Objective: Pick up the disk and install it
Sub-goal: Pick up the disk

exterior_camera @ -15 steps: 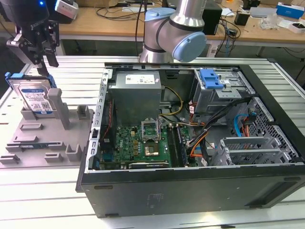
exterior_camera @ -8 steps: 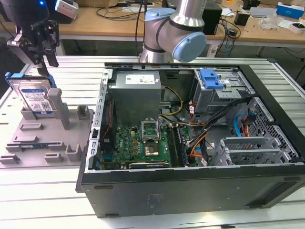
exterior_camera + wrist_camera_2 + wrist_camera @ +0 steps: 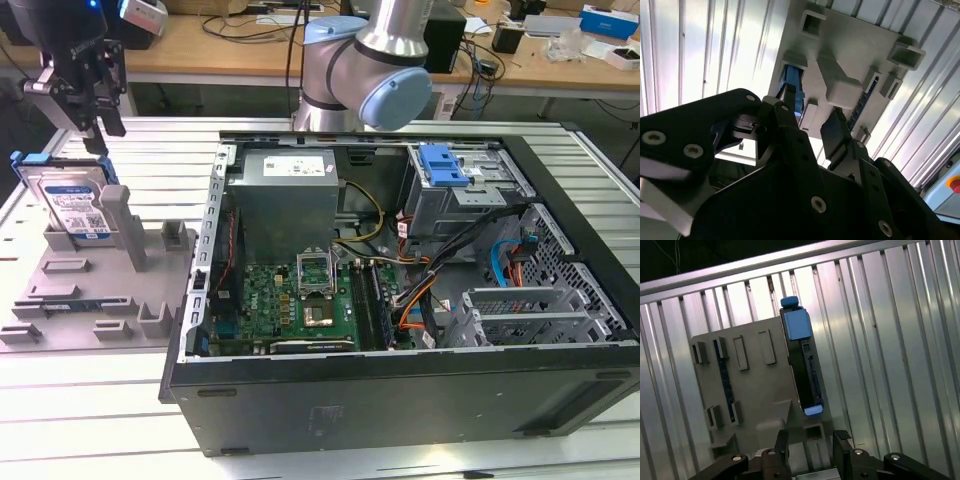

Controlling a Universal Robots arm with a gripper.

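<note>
We find the disk point(image 3: 72, 200) standing on edge in a grey fixture point(image 3: 110, 290) on the ribbed tabletop point(image 3: 80, 400), at about 9 o'clock in the exterior view. The open computer case point(image 3: 400, 395) lies at 3 o'clock from the grey fixture. The gripper point(image 3: 103, 135) hangs at 12 o'clock from the disk, just above it. In the first wrist view the fingers point(image 3: 781, 442) stand apart with nothing clamped between them, and the disk's blue carrier point(image 3: 796, 322) shows edge-on beyond them.
</note>
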